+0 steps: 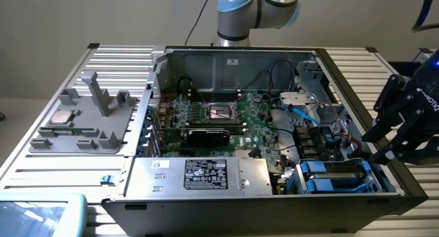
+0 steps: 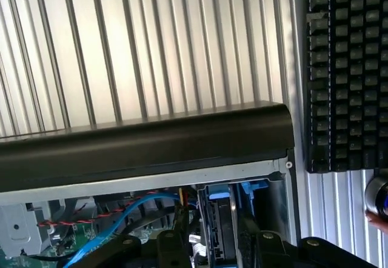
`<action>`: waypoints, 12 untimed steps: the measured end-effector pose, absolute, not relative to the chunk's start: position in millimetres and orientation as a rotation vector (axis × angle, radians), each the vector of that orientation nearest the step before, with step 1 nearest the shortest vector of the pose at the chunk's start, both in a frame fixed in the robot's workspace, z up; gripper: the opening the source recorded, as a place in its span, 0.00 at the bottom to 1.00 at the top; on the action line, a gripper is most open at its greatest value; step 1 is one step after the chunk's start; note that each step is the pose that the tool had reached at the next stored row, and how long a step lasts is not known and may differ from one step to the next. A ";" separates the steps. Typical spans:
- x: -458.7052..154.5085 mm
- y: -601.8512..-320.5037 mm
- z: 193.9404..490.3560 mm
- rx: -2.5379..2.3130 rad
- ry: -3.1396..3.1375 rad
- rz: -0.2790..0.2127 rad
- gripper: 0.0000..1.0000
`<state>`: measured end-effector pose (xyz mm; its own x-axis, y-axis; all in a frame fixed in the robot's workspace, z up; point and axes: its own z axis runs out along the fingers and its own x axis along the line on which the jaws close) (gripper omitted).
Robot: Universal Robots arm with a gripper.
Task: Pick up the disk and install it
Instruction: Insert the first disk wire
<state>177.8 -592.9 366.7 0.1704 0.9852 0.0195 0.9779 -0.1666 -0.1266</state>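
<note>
The disk, silver-grey between bright blue rails, stands on edge in the drive bay at the near corner of the open computer case, on the exterior view's right. My black gripper hangs just beyond that bay, over the case's side wall. It is open, and nothing shows between its fingers. In the wrist view the black case wall runs across. Past it are the bay's blue rails and blue and red cables.
A grey fixture on the exterior view's left carries a small square silver chip. Inside the case are the green motherboard and a grey box with a sticker. Slatted aluminium table surrounds the case. A black keyboard lies beside it.
</note>
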 end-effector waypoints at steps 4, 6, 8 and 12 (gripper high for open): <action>177.8 -592.8 366.4 -2.353 -1.906 0.097 0.45; 177.8 -592.5 366.4 -2.364 -1.893 0.096 0.45; 177.8 -591.9 366.4 -2.372 -1.882 0.096 0.45; 177.7 -589.9 366.1 -2.384 -1.867 0.095 0.45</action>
<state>177.7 -589.9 366.1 0.2410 0.9703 0.0203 0.9633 -0.2366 -0.1268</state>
